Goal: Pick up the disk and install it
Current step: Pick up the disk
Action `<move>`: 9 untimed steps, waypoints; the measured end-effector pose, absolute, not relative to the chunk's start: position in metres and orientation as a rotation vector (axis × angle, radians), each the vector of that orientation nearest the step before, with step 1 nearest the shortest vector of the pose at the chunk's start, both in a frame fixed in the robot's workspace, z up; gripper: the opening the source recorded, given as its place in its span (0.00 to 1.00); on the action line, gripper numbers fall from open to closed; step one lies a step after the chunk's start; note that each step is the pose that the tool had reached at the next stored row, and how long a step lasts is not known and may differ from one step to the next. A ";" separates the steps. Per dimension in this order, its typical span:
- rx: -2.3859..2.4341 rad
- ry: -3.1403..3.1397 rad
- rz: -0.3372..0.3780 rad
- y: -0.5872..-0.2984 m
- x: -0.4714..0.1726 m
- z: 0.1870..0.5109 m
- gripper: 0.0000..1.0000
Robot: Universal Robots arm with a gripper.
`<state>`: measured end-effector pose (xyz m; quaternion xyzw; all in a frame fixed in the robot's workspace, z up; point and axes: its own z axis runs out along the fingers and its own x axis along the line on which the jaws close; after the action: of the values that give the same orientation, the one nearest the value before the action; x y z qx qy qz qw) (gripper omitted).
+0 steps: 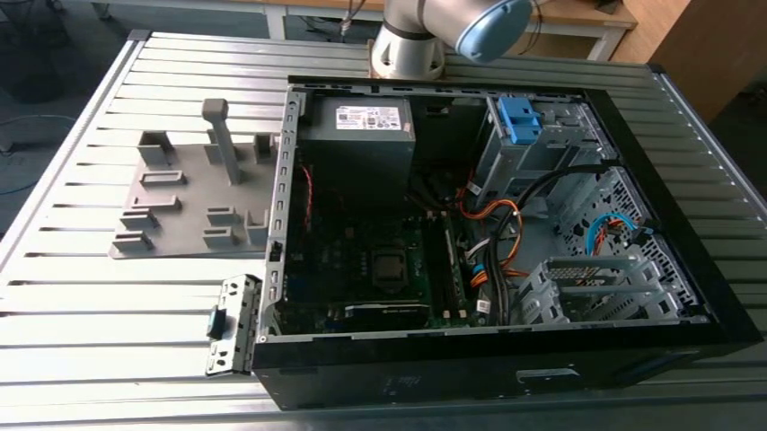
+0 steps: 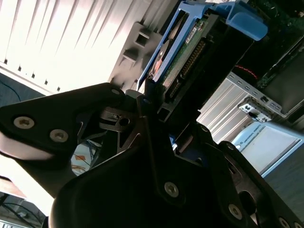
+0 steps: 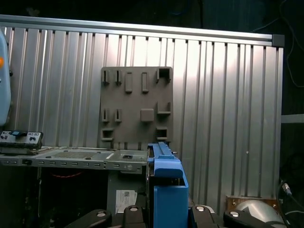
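Gripper [image 2: 156, 97] pinching disk [image 2: 185, 45] on edge (blue bracket [image 3: 167, 190] wrapping around it), holding it aloft away from open computer case [image 1: 480, 224]; grey fixture plate [image 1: 192, 202] lying on counter [image 1: 120, 296] beside case.

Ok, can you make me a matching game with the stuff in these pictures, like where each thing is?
Things:
1. the disk
2. grey tray
3. power-supply box
4. blue latch

Places:
A. lying on the ribbed table, outside the computer case
B. inside the case, wearing a white sticker
C. gripped by the claw
D. inside the case, on a metal cage

Pairs: 1-C, 2-A, 3-B, 4-D.
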<state>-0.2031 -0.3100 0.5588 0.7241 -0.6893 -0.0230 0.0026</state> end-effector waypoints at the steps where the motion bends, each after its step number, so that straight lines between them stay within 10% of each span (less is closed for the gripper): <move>1: 2.271 -2.162 -0.072 -0.310 -0.201 0.559 0.36; 9: 2.271 -2.162 -0.073 -0.311 -0.179 0.559 0.36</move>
<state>-0.1793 -0.3108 0.5587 0.7241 -0.6893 -0.0233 0.0029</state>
